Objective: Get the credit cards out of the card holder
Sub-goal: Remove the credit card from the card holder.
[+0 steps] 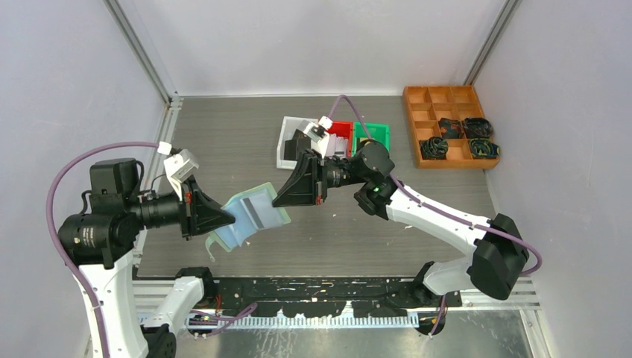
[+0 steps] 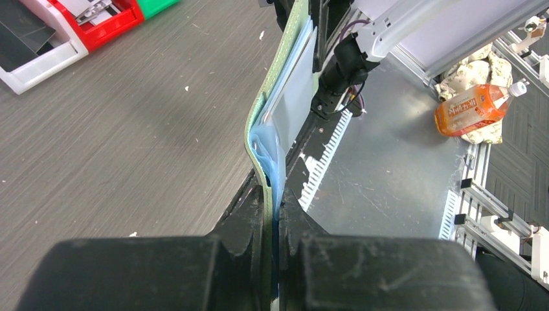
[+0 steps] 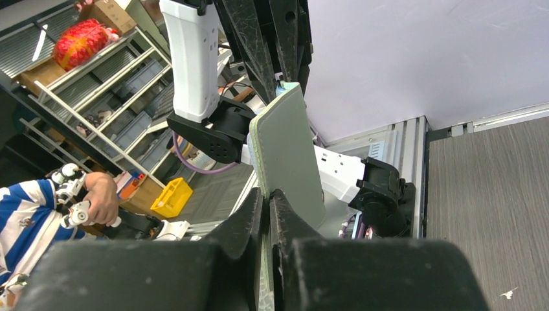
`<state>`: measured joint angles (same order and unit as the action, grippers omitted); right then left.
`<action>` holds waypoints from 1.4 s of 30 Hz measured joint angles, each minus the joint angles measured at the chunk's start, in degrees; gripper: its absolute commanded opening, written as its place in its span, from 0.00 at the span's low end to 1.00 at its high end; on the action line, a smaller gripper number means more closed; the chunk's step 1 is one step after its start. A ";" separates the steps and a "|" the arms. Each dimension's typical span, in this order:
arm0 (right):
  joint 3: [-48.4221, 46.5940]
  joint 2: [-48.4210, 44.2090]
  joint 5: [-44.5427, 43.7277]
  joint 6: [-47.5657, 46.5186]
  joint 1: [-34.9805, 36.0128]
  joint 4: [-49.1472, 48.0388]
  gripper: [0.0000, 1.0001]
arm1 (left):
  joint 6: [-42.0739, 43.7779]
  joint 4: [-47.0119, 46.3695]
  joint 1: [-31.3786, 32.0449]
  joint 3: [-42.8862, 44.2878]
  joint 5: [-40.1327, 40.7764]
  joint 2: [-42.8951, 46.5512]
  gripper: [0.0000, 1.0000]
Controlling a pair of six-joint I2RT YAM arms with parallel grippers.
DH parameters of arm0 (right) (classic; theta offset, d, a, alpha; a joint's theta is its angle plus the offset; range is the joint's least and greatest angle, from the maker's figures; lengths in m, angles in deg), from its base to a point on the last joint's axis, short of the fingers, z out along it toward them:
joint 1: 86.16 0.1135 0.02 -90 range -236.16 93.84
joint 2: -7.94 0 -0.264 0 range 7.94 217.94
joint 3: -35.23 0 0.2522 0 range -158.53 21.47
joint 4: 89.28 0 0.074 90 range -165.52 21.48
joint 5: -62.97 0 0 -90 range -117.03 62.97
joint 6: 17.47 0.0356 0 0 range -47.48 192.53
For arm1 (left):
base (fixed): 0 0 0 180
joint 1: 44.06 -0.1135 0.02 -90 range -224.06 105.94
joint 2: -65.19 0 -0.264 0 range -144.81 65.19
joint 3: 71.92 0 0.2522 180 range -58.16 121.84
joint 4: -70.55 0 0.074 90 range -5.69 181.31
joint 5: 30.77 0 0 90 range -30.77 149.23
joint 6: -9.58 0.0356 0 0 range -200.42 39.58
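Note:
The pale mint-green card holder (image 1: 250,216) hangs open above the table between both grippers. My left gripper (image 1: 226,216) is shut on its near-left edge. In the left wrist view the jaws (image 2: 275,210) pinch the green cover and a bluish clear pocket of the holder (image 2: 285,97). My right gripper (image 1: 282,198) is shut on the opposite edge. In the right wrist view it (image 3: 267,197) clamps the holder's cover (image 3: 288,149). A grey card (image 1: 262,212) shows in an inner pocket. Black box-like things lie in the white bin and pale and silvery ones in the red bin.
A white bin (image 1: 285,149), a red bin (image 1: 344,133) and a green bin (image 1: 375,134) stand at the back middle, behind the right wrist. An orange compartment tray (image 1: 417,127) with black coiled cables (image 1: 462,138) is at the back right. Metal rails run along the near edge.

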<state>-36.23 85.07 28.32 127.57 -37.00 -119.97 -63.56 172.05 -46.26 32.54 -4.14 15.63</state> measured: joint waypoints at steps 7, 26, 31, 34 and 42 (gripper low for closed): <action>0.04 -1.09 0.76 -1.29 0.26 0.57 0.16 | -0.07 0.04 0.00 0.83 -0.33 -0.04 0.00; -4.02 -5.86 -4.72 -22.86 4.57 30.77 0.35 | -2.97 -2.03 0.00 1.99 -1.31 -0.07 0.00; -4.66 -7.34 -11.41 -28.74 5.60 38.10 0.67 | -3.19 -2.27 0.00 2.14 -2.19 -0.07 0.00; -3.85 -9.42 -15.52 -31.32 6.32 39.15 0.79 | -3.21 -2.25 0.00 2.14 -2.25 -0.07 0.00; 0.26 -17.14 -18.86 -33.99 7.56 35.28 1.00 | -3.19 -2.27 0.00 2.14 -2.29 -0.07 0.00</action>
<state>-35.96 67.93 9.46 93.58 -29.43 -84.69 -66.75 169.78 -46.26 34.68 -6.44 15.56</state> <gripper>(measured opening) 0.957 0.067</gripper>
